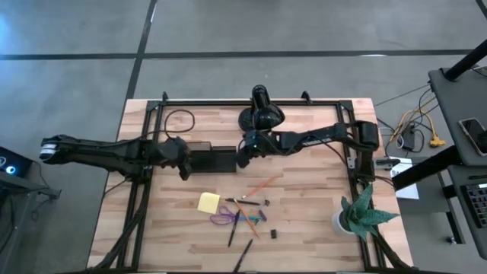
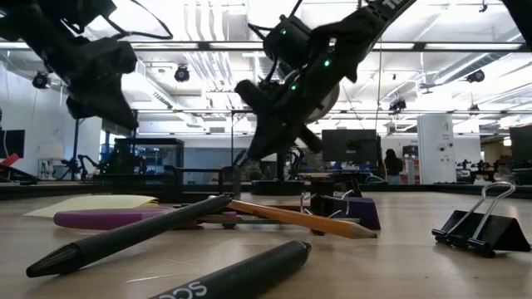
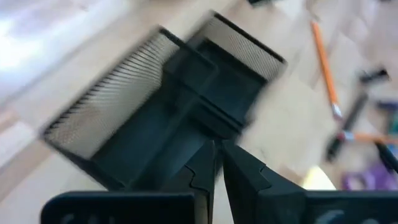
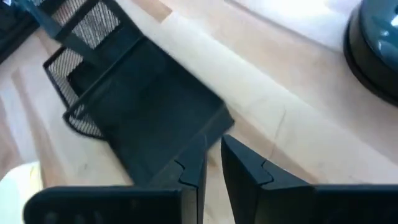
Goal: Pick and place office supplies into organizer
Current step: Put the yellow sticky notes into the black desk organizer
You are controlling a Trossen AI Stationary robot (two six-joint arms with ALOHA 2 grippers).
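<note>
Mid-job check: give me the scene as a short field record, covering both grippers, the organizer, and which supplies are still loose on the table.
left gripper: shut, empty, at the organizer's left end
right gripper: shut, empty, at the organizer's right end
organizer: black mesh box, between the two grippers; no supplies seen inside
sticky-note pad: loose on the table
scissors: purple handles, next to the pad
pencil: orange, loose
pens: black, loose
lamp: behind the right gripper
plant: table's right edge

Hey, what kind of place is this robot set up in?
Probably a robotics lab or open workshop. The wooden table stands on a bare concrete floor, the low view shows exposed ceiling ducts, and monitors stand on benches behind.
</note>
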